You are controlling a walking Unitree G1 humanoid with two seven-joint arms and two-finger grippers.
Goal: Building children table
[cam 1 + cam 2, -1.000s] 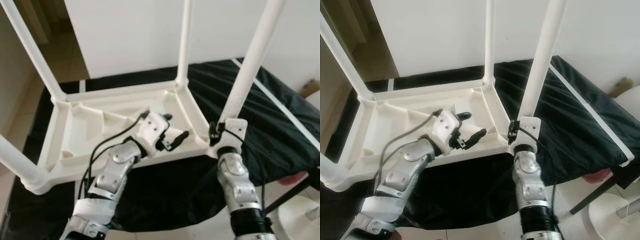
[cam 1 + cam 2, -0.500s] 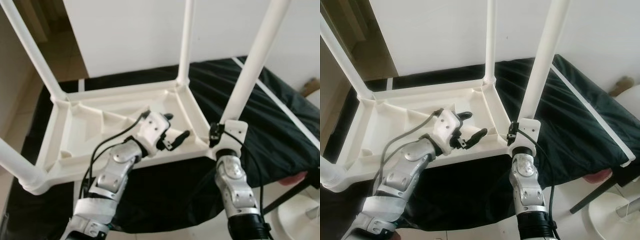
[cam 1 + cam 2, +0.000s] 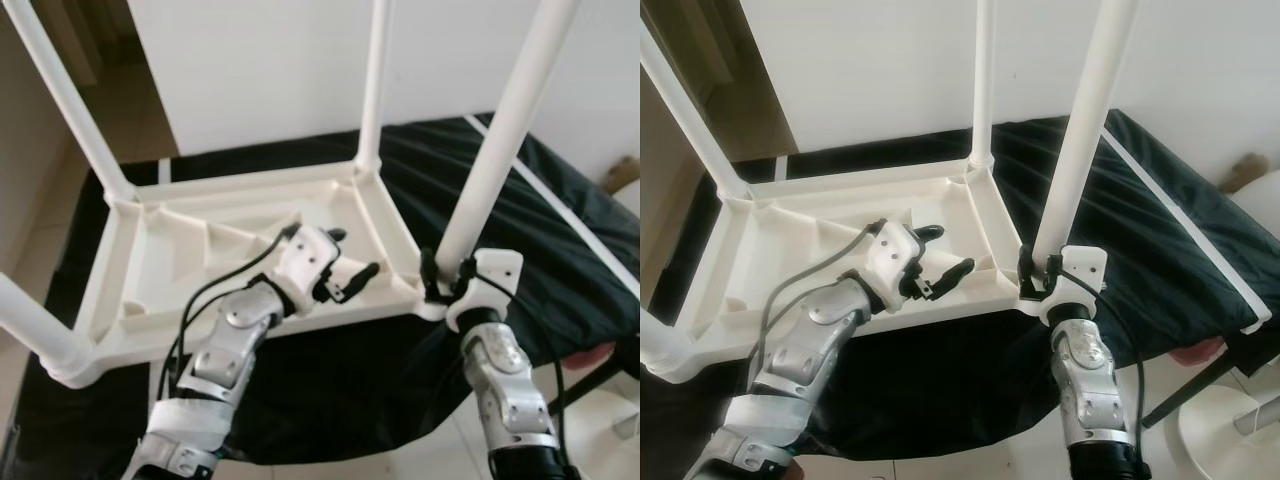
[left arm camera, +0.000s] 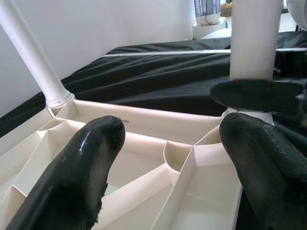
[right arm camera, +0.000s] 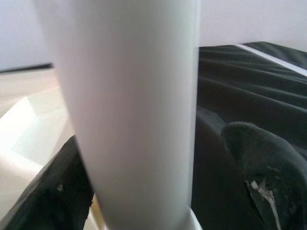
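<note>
Black cloth [image 3: 560,250] lay under the upturned white plastic table [image 3: 180,250], light and stiff, best held low on its near-right leg [image 3: 490,170], where the right gripper [image 3: 445,285] straddled it unclosed; the left gripper [image 3: 350,265] hovered open over the table's underside.

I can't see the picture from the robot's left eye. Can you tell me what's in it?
A white plastic kids' table lies upside down on a black cloth, its legs pointing up. The right end effector has its black fingers around the bottom of the near right leg. The left end effector hovers open over the table's ribbed underside.
</note>
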